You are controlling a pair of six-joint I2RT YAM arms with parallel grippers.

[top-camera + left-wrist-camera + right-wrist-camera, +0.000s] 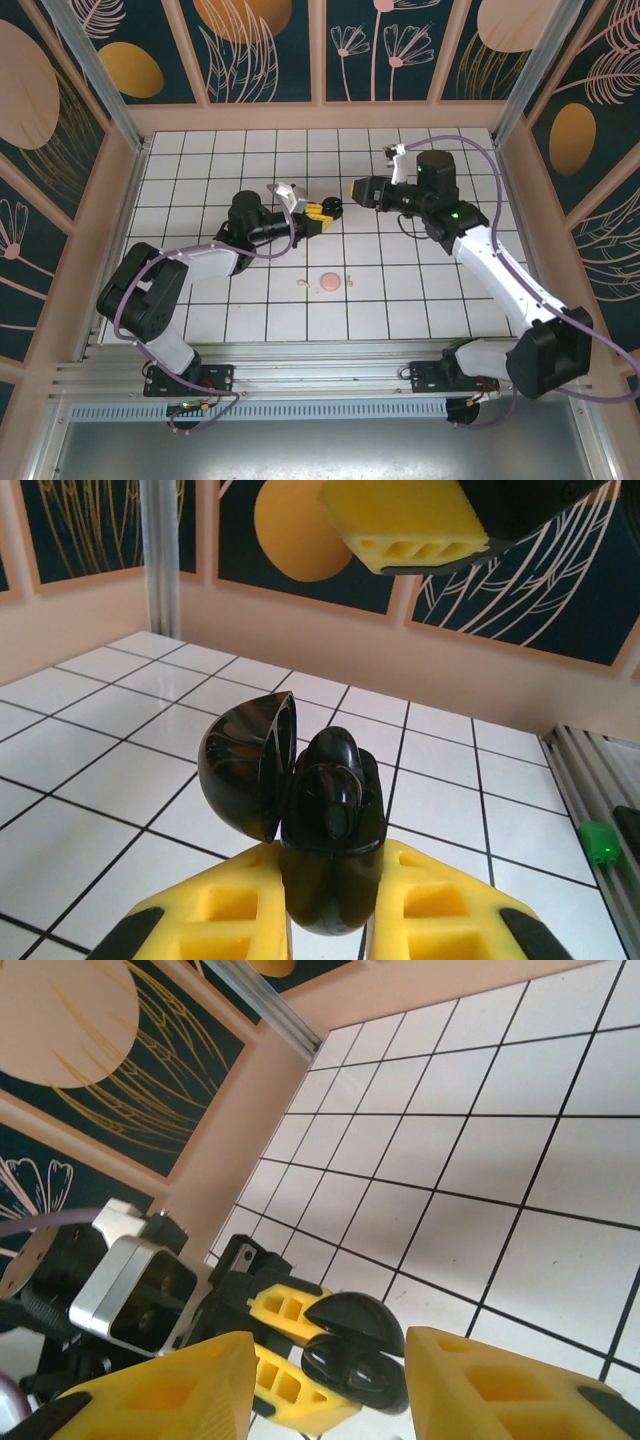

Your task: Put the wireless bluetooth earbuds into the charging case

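Case (pixel 335 825) is clamped in left end effector (pixel 330 915); right end effector (pixel 330 1355) is part-open, empty; lid (pixel 245 765) should be avoided on pull-back.

White tiled table (pixel 200 300) (black case (pixel 330 283), pink earbud (pixel 305 284))

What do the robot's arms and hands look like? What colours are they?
The left arm and right arm have white links and chunky black joints, each trailing a looping purple cable. The left hand and right hand each have two blocky yellow fingers with little square hollows. A small green light glows on the right arm.
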